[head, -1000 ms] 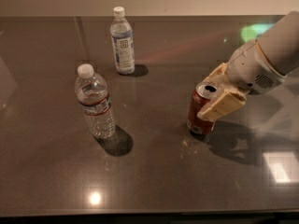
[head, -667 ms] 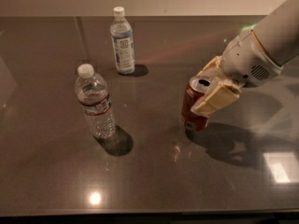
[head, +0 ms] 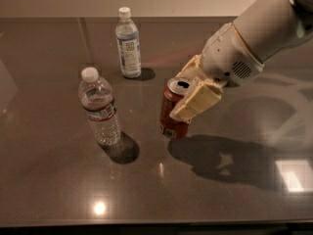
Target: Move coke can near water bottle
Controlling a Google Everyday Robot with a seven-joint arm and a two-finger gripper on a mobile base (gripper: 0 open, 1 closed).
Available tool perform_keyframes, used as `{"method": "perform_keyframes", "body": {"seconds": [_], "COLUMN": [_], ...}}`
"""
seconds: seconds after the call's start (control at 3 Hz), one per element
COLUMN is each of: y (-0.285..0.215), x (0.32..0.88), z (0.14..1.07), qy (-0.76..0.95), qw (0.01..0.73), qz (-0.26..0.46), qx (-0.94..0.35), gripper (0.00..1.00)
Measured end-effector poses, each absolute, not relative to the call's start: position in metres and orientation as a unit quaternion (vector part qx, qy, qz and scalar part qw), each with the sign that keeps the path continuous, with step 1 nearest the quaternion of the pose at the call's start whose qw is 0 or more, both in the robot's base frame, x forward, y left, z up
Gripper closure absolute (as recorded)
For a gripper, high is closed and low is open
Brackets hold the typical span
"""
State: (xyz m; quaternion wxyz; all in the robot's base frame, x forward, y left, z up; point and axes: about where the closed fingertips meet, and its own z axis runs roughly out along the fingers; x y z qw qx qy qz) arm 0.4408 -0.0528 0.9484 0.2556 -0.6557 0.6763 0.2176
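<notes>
Here jaws clasp the coke can near the water bottle

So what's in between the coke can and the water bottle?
Only bare table, seen in the camera view, lies between the coke can and the water bottle. The end effector holds the can on its other side.
</notes>
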Motion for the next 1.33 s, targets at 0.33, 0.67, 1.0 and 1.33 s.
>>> {"method": "perform_keyframes", "body": {"seconds": [0.33, 0.67, 1.0, 1.33], "y": [-0.029, -0.013, 0.0, 0.012], "x": [0.442, 0.444, 0.447, 0.449], "z": [0.941, 0.93, 0.921, 0.914], "qy": [0.662, 0.652, 0.645, 0.64], "qw": [0.255, 0.251, 0.244, 0.24], "qz": [0.232, 0.237, 0.235, 0.233], "qx": [-0.666, -0.676, -0.685, -0.692], "gripper": [1.0, 1.0, 0.82, 0.59]}}
